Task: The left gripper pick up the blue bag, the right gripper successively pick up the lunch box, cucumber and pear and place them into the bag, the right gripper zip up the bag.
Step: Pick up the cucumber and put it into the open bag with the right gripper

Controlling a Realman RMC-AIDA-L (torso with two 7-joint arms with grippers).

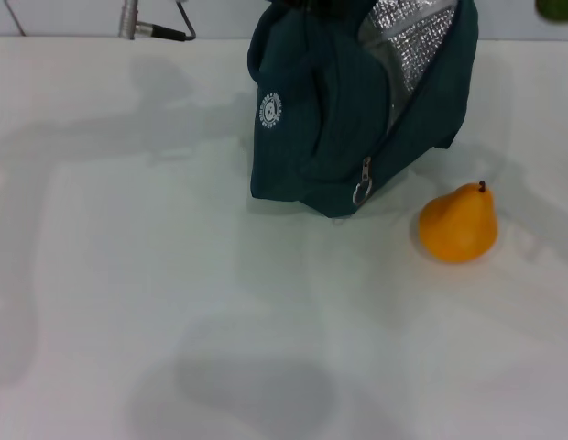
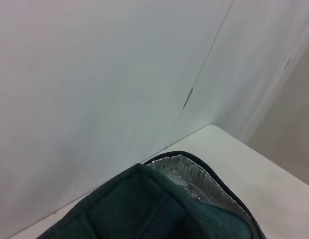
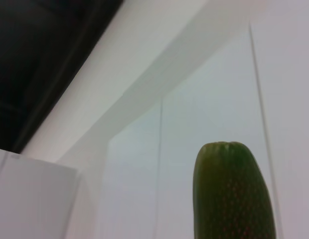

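The blue bag (image 1: 344, 110) stands at the back of the white table (image 1: 174, 275), its top open and its silver foil lining (image 1: 408, 41) showing. Its metal zipper pull (image 1: 362, 188) hangs at the front corner. The left wrist view looks down right over the bag's rim (image 2: 194, 174), so the left gripper holds the bag from above, with its fingers out of sight. The cucumber (image 3: 233, 191) rises close before the right wrist camera, up in the air against the wall, held by the right gripper. A green tip of the cucumber (image 1: 559, 7) shows at the far right. The pear (image 1: 460, 225) lies right of the bag. The lunch box is out of view.
A metal rod with a black cable (image 1: 156, 29) hangs over the table's back edge, left of the bag. White wall panels (image 2: 119, 74) stand behind the table.
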